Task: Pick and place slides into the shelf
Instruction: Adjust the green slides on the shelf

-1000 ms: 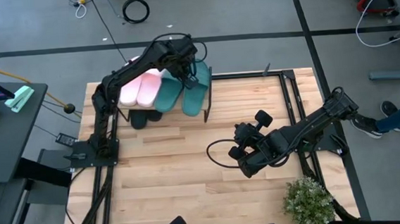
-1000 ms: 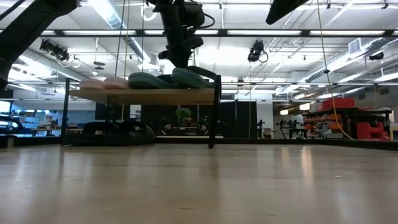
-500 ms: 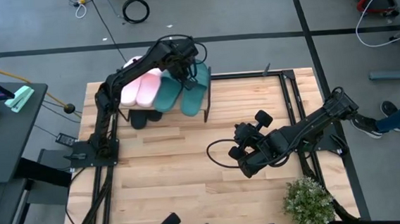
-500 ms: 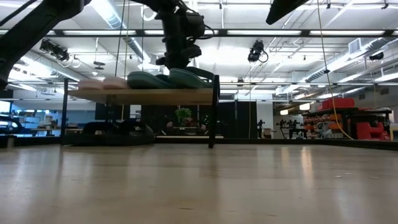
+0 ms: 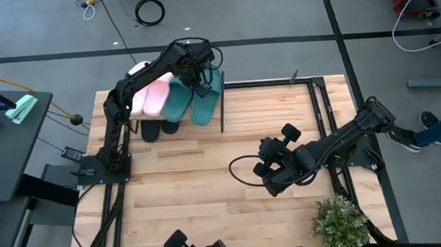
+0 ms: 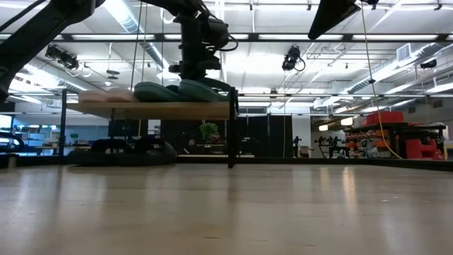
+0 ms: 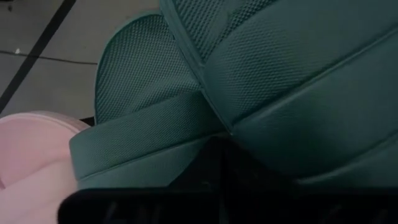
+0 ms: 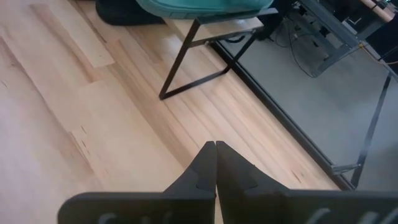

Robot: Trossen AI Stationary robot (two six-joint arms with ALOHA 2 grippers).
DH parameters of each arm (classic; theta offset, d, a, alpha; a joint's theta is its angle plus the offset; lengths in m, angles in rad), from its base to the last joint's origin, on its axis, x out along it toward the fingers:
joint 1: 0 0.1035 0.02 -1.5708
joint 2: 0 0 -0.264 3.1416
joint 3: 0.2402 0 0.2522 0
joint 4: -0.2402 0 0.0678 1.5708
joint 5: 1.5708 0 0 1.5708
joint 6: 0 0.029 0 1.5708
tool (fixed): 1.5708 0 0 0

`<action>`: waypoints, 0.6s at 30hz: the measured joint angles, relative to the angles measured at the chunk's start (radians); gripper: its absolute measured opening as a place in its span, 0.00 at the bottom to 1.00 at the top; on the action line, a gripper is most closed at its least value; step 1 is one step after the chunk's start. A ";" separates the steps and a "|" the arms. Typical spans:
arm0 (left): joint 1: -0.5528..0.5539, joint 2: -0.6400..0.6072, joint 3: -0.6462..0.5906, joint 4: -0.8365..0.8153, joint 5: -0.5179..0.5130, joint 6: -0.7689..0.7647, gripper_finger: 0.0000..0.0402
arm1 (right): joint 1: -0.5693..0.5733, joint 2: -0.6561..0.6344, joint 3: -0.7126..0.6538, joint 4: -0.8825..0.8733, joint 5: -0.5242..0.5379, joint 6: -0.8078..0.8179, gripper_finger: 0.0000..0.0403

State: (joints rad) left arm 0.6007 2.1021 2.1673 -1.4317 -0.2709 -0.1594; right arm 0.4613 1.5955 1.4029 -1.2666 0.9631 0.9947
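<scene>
The large pale wooden plank tabletop (image 5: 210,194) carried, at its far left corner, the small low shelf (image 6: 156,110) with a light wooden top and thin black metal legs, and everything else is best placed from that shelf. On its top lay four foam slip-on slides side by side: two pale pink ones (image 5: 147,97) at the outer end and two teal green ones (image 5: 192,102) at the end nearer the table's middle, while the two black slides (image 6: 127,149) sat under the shelf on the tabletop. The left gripper (image 5: 198,72) hung right over the teal pair with its fingers closed; the left wrist view was filled with teal mesh straps (image 7: 292,81), so it seemed to press on or nudge the nearer teal slide rather than carry it, though whether it pinched a strap could not be told. The right gripper (image 8: 215,163), fingers pressed together and holding nothing, waited well away from the shelf, over the middle of the table. All six slides appeared housed, so the step in hand was probably shifting the whole shelf, slides and all, to the left. To do that well, any push should be gentle and directed along the shelf top, since a light rack on thin legs would slide or tip easily, and the lift-off should go straight up to avoid dragging a strap.
</scene>
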 joint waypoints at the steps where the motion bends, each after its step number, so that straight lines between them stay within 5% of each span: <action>1: 0.001 0.000 0.000 -0.005 -0.006 -0.002 0.01 | 0.001 0.000 0.000 0.000 0.000 0.001 0.01; 18: -0.030 -0.102 -0.005 -0.012 -0.054 0.019 0.01 | 0.006 0.000 0.000 0.000 0.000 0.022 0.01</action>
State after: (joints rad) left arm 0.5710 2.0000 2.1624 -1.4439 -0.3244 -0.1406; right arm 0.4675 1.5955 1.4029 -1.2664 0.9633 1.0168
